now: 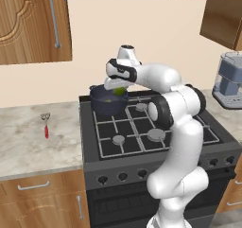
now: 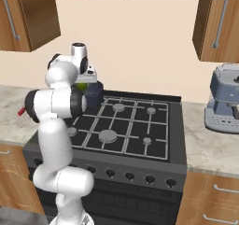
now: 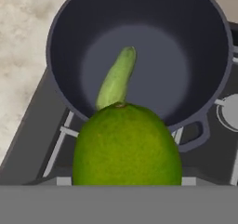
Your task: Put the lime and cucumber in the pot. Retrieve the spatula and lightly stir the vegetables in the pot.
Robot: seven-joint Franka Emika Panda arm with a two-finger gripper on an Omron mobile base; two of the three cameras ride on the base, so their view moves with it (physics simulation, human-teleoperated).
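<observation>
Hovering over the pot (image 1: 108, 102) on the stove's back-left burner, the fingers (image 1: 119, 87) grip the lime (image 3: 126, 146) above its rim, while the cucumber (image 3: 116, 78) lies inside and the spatula (image 1: 46, 125) rests on the worktop (image 1: 33, 142).

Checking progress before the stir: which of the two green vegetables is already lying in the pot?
The cucumber, the long, slim one, lies on the floor of the pot. The round lime hangs above the rim in the claw.

Hand (image 1: 116, 87) with lime (image 1: 120, 90), apparently gripped, over pot (image 1: 108, 102); spatula (image 1: 46, 125) on counter (image 1: 28, 142).
</observation>
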